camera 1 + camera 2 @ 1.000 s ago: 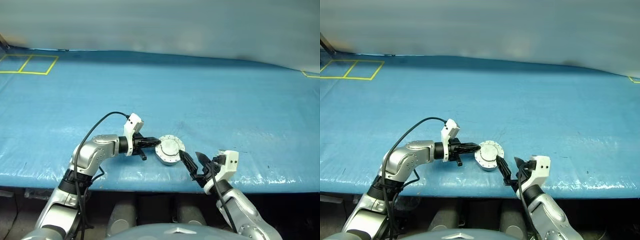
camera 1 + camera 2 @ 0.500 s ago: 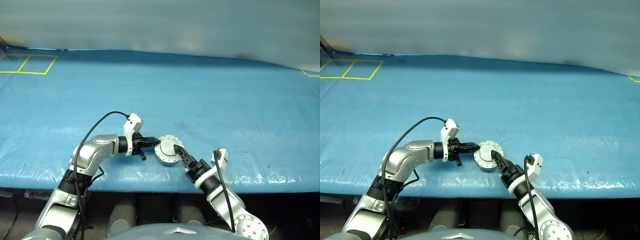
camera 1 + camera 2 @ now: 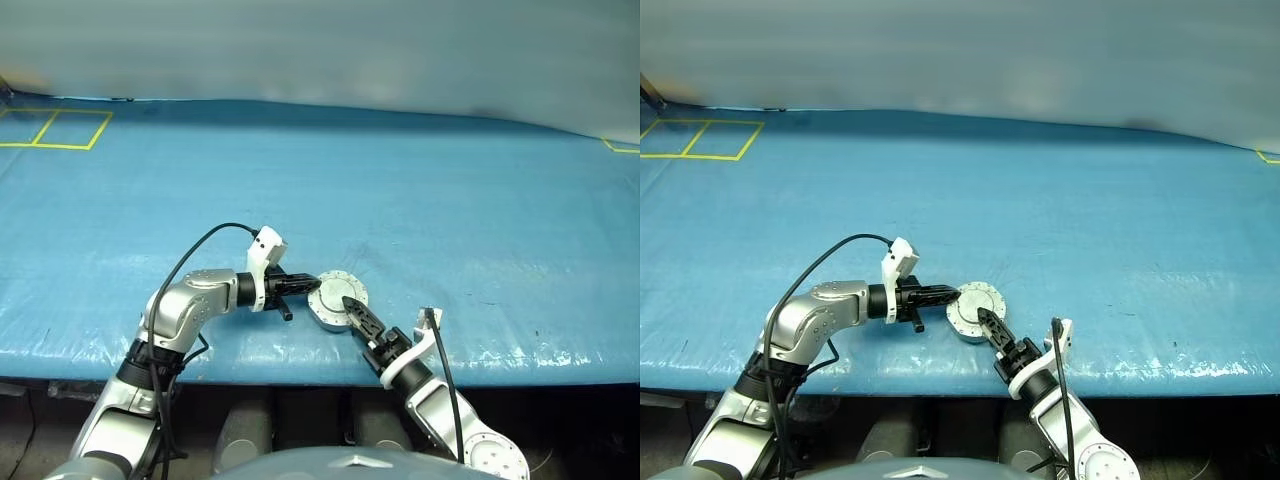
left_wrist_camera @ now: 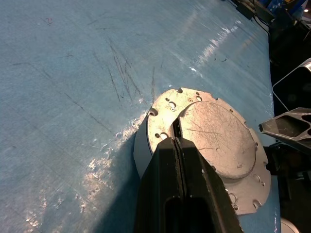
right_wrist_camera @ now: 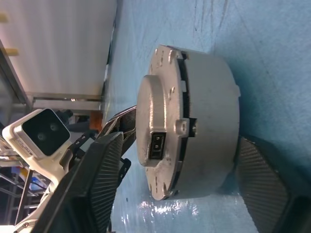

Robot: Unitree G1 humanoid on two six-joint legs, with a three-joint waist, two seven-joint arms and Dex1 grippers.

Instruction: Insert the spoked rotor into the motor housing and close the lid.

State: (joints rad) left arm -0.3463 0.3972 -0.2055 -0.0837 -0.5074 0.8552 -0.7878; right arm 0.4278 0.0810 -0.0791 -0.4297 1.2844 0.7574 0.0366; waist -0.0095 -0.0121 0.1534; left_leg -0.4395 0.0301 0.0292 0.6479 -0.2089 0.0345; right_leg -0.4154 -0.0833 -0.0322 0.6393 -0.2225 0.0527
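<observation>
The motor housing point(image 3: 335, 316), a squat grey metal puck, sits near the table's front edge with the lid point(image 3: 338, 293) lying flat on top, plain grey face up. The spoked rotor is hidden. My left gripper point(image 3: 308, 286) is shut, and its tips rest on the lid's flange point(image 4: 165, 104) on the left side. My right gripper point(image 3: 352, 308) has come in from the front right and is open. One of its fingers point(image 5: 95, 184) hangs over the lid, the other point(image 5: 265, 187) is down by the housing's base. The housing wall point(image 5: 209, 111) lies between them.
A blue cover point(image 3: 450, 220) spreads over the whole table, and its front edge point(image 3: 520, 365) runs just behind my right wrist. Yellow tape lines point(image 3: 60, 128) mark the far left corner. A black cable point(image 3: 195, 255) loops over my left arm.
My right gripper has rolled over and moved left to the housing, and its fingers now straddle it and stand a little closer together. My left gripper has stayed put.
</observation>
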